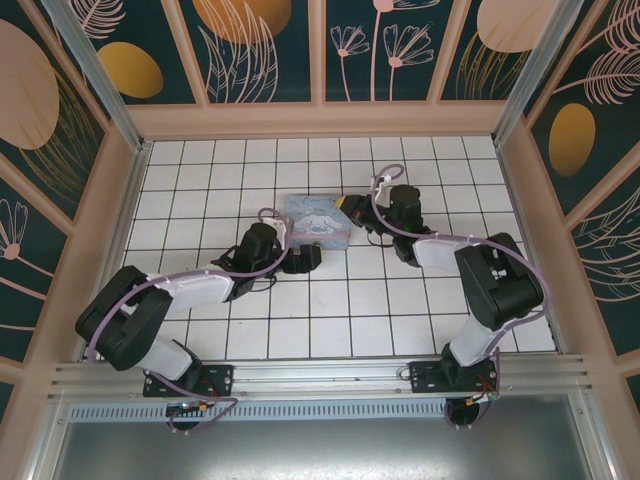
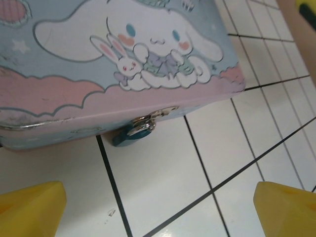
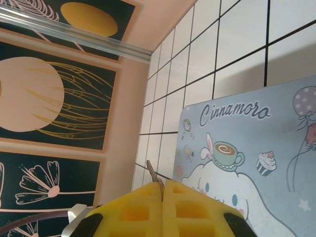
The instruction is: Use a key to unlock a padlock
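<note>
White tiles with dark grid lines cover the table [image 1: 420, 300] seen from above. The left claw [image 1: 304, 258] sits just in front of a pale blue box [image 1: 318, 222] printed with a cartoon. The box lies directly beyond its fingertips, very close or touching. The right claw [image 1: 350, 208] is at the box's far right corner, with the box to its left. The two claws are on different sides of the box.

Left wrist view: the left claw [image 2: 159, 193] is spread wide. Its two yellow pads [image 2: 29, 210] show at the bottom corners with bare tile between them. Straight ahead of the claw, a short way off and untouched, the padlock [image 2: 134, 130] hangs from a metal loop on the box's lower front edge. It is tiny, with a silvery shackle and a dark teal body that rests against the tile. The box lid lies beyond it, showing a white long-eared dog and a rabbit over pink clouds.

Right wrist view: the right claw [image 3: 163, 190] has its yellow pads pressed together. A thin sliver of brownish metal, apparently the key [image 3: 152, 172], sticks out from between the tips, tilted slightly left. Ahead and to the right of the tips lies the box lid [image 3: 256, 163], lettered "Cinnamoro" and decorated with a cup and a cupcake. To the claw's left stand dark wall panels [image 3: 54, 98] with gold and peach plant shapes.
</note>
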`<state>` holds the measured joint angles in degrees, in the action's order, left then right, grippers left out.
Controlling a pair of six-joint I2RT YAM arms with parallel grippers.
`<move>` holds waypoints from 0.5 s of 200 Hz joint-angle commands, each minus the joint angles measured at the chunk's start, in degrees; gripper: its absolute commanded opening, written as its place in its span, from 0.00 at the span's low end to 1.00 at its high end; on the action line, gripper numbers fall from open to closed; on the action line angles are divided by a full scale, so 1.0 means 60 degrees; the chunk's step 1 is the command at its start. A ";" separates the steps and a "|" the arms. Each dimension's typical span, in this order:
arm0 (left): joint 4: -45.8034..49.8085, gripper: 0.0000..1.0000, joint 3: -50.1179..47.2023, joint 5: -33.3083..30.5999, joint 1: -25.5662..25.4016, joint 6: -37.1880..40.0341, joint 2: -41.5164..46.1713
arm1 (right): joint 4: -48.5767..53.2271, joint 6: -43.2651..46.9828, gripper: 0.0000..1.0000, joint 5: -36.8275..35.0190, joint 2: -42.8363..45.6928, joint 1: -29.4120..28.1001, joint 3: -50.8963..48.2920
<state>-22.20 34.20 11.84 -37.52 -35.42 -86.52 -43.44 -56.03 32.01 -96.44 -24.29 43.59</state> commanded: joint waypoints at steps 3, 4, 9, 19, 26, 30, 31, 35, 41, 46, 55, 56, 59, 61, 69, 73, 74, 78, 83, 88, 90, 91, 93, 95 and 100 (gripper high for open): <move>-0.0644 0.96 0.0307 0.0306 -0.0049 0.0594 -0.0389 | -0.0318 -0.0103 0.00 0.0124 -0.0224 0.0044 0.0416; -0.0655 0.95 0.0314 0.0317 -0.0055 0.0590 -0.0404 | -0.0318 -0.0106 0.00 0.0119 -0.0227 0.0033 0.0421; -0.0764 0.95 0.0298 0.0340 -0.0052 0.0625 -0.0477 | -0.0341 -0.0123 0.00 0.0120 -0.0271 0.0035 0.0437; -0.0959 0.95 0.0297 0.0404 -0.0049 0.0682 -0.0639 | -0.0389 -0.0158 0.00 0.0127 -0.0356 0.0035 0.0484; -0.1054 0.95 0.0317 0.0415 -0.0056 0.0742 -0.0741 | -0.0420 -0.0171 0.00 0.0143 -0.0421 0.0023 0.0525; -0.1115 0.95 0.0321 0.0415 -0.0048 0.0768 -0.0795 | -0.0433 -0.0181 0.00 0.0168 -0.0452 0.0021 0.0552; -0.1147 0.95 0.0321 0.0415 -0.0047 0.0779 -0.0805 | -0.0434 -0.0175 0.00 0.0171 -0.0466 0.0021 0.0562; -0.1211 0.94 0.0336 0.0429 -0.0054 0.0803 -0.0859 | -0.0433 -0.0177 0.00 0.0207 -0.0525 0.0015 0.0602; -0.1285 0.94 0.0349 0.0431 -0.0060 0.0849 -0.0937 | -0.0423 -0.0177 0.00 0.0217 -0.0584 0.0013 0.0640; -0.1355 0.94 0.0359 0.0430 -0.0059 0.0887 -0.1014 | -0.0435 -0.0180 0.00 0.0233 -0.0640 0.0020 0.0665; -0.1437 0.94 0.0421 0.0458 -0.0047 0.0949 -0.1143 | -0.0480 -0.0170 0.00 0.0246 -0.0724 0.0020 0.0714; -0.1447 0.94 0.0437 0.0459 -0.0054 0.0958 -0.1169 | -0.0480 -0.0169 0.00 0.0261 -0.0726 0.0020 0.0716; -0.1458 0.94 0.0471 0.0472 -0.0052 0.0984 -0.1223 | -0.0489 -0.0178 0.00 0.0261 -0.0775 0.0021 0.0738; -0.1457 0.94 0.0502 0.0481 -0.0059 0.1004 -0.1264 | -0.0482 -0.0182 0.00 0.0264 -0.0802 0.0010 0.0748; -0.1514 0.94 0.0581 0.0539 -0.0059 0.1053 -0.1427 | -0.0516 -0.0174 0.00 0.0301 -0.0888 0.0017 0.0787; -0.1539 0.94 0.0618 0.0578 -0.0055 0.1075 -0.1511 | -0.0539 -0.0178 0.00 0.0304 -0.0932 0.0020 0.0791; -0.1549 0.93 0.0631 0.0592 -0.0058 0.1072 -0.1521 | -0.0546 -0.0188 0.00 0.0304 -0.0940 0.0021 0.0791; -0.1595 0.94 0.0666 0.0639 -0.0055 0.1080 -0.1623 | -0.0574 -0.0195 0.00 0.0310 -0.0972 0.0021 0.0794; -0.1636 0.93 0.0711 0.0688 -0.0049 0.1088 -0.1723 | -0.0603 -0.0200 0.00 0.0312 -0.1025 0.0017 0.0792; -0.1681 0.93 0.0754 0.0746 -0.0057 0.1084 -0.1833 | -0.0659 -0.0212 0.00 0.0318 -0.1073 0.0021 0.0787; -0.1700 0.93 0.0766 0.0758 -0.0049 0.1095 -0.1867 | -0.0667 -0.0212 0.00 0.0319 -0.1092 0.0021 0.0775; -0.1710 0.93 0.0771 0.0762 -0.0055 0.1097 -0.1875 | -0.0683 -0.0212 0.00 0.0319 -0.1093 0.0021 0.0776; -0.1725 0.93 0.0789 0.0777 -0.0052 0.1102 -0.1885 | -0.0684 -0.0212 0.00 0.0319 -0.1105 0.0021 0.0776; -0.1744 0.93 0.0812 0.0787 -0.0058 0.1099 -0.1891 | -0.0707 -0.0212 0.00 0.0319 -0.1130 0.0021 0.0773; -0.1774 0.92 0.0833 0.0799 -0.0055 0.1112 -0.2097 | -0.0736 -0.0225 0.00 0.0319 -0.1170 0.0015 0.0752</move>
<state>-29.45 37.17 14.66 -37.52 -30.59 -96.20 -44.56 -56.66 32.73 -102.02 -24.29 46.78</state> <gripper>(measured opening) 0.929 0.050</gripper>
